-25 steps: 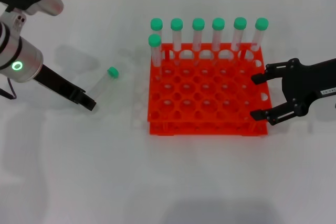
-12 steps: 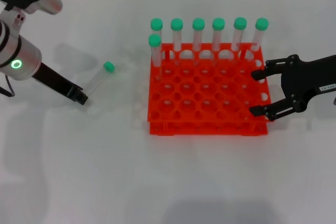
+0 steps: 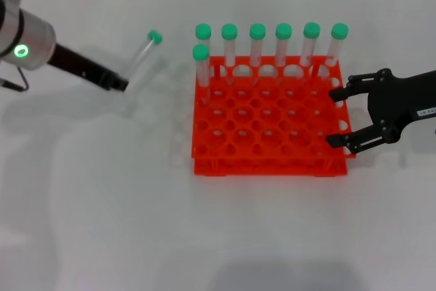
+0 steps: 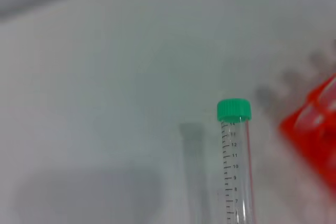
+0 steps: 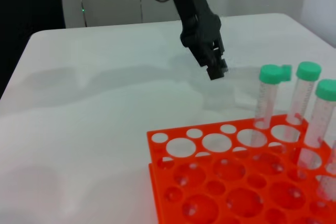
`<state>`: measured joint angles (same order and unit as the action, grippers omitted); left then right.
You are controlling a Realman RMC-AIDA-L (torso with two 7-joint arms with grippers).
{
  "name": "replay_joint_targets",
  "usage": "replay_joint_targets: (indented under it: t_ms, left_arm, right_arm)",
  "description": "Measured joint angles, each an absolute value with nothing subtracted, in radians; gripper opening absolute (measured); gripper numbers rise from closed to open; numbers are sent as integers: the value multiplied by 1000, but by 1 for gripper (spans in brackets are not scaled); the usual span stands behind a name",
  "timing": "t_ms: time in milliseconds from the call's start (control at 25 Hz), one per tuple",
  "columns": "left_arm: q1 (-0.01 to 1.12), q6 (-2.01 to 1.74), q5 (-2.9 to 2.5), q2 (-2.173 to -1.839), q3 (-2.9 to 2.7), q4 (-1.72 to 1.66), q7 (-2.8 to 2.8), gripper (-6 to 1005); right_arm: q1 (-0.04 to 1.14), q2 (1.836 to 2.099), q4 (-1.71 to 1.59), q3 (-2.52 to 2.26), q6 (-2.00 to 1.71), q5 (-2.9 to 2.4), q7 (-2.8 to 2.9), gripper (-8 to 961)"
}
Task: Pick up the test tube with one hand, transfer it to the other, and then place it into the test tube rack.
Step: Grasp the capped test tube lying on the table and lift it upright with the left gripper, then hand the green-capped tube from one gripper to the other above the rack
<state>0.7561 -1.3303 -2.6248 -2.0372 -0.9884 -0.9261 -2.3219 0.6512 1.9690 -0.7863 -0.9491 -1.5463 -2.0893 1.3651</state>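
Observation:
The test tube (image 3: 142, 58), clear with a green cap, is off the table and tilted, cap up and toward the rack. My left gripper (image 3: 120, 85), unlabelled and on a wrist with a green light, is shut on its lower end. The left wrist view shows the tube (image 4: 236, 177) running away from the camera over the white table. The orange-red rack (image 3: 269, 158) stands right of it. My right gripper (image 3: 334, 118), black with a white label, is open at the rack's right edge, empty. The right wrist view shows the left gripper (image 5: 214, 67) beyond the rack (image 5: 184, 182).
Several green-capped tubes (image 3: 257, 46) stand upright in the rack's back row, and one more (image 3: 201, 66) stands in the second row at the left corner. The white table (image 3: 102, 202) ends at a wall behind the rack.
My left gripper has closed on the tube, lifted it off the table and carried it back and toward the rack. The right gripper has barely moved.

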Motion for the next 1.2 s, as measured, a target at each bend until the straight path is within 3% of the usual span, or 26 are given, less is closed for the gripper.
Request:
replay_joint_targets:
  t_ms: [560, 880, 1200]
  left_arm:
    - [658, -1261, -1979, -2024, -950, -988, -1858, 202]
    - [830, -1337, -1864, -1950, -947, -612, -1676, 207]
    - [924, -1464, -1983, -1960, -956, -546, -1612, 212]
  right_arm:
    - [641, 1984, -788, -932, -1542, -2050, 1341, 869]
    - [644, 1988, -787, -932, -1539, -2014, 1322, 868]
    - [640, 1983, -788, -933, -1539, -1995, 1314, 868]
